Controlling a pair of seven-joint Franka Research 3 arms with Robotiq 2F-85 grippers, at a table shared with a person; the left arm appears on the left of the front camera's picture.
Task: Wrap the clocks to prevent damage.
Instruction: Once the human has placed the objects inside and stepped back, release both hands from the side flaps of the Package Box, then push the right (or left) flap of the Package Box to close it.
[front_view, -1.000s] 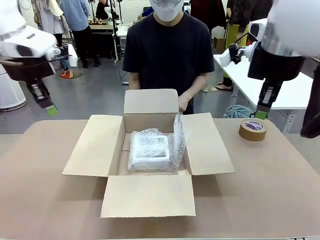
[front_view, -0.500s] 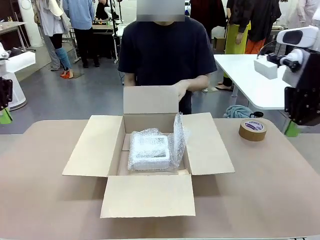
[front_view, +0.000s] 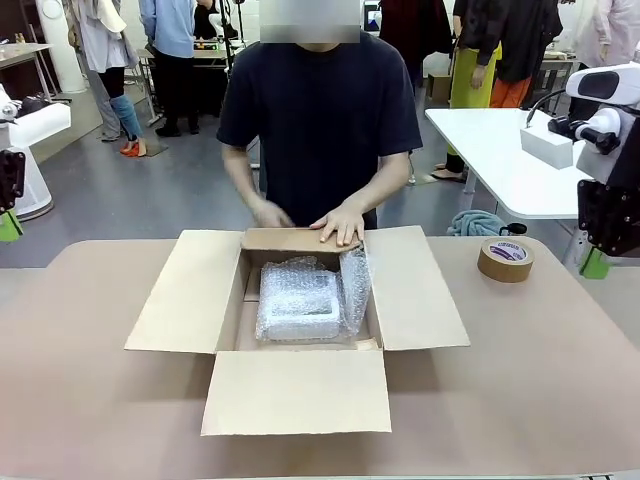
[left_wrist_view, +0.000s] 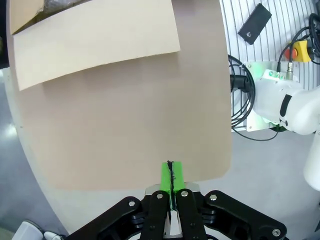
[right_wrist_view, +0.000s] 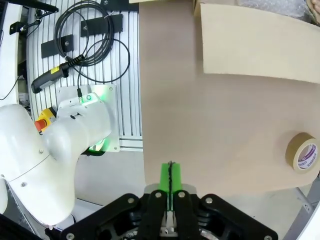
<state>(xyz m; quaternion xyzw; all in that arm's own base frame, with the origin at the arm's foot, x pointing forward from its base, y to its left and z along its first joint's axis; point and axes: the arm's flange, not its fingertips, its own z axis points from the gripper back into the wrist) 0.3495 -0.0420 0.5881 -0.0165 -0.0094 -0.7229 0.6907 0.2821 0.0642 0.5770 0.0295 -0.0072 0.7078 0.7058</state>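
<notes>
A bundle wrapped in bubble wrap (front_view: 300, 300) lies inside the open cardboard box (front_view: 410, 290) at the table's middle; no clock face shows through the wrap. The person's hands (front_view: 340, 225) press the box's far flap (front_view: 290, 239) down over it. My left gripper (left_wrist_view: 170, 175) is shut with nothing in it, held above the table's left edge; its green tip shows in the front view (front_view: 8, 226). My right gripper (right_wrist_view: 170, 176) is also shut and empty, above the table's right edge, its green tip low at the right (front_view: 594, 263).
A roll of brown tape (front_view: 506, 259) lies on the table right of the box, also in the right wrist view (right_wrist_view: 303, 157). The box's side and near flaps lie spread open. A white table (front_view: 510, 160) and other people stand behind.
The person has folded the far flap from upright down onto the box. Both arms have pulled outward to the picture's edges and now hold almost still.
</notes>
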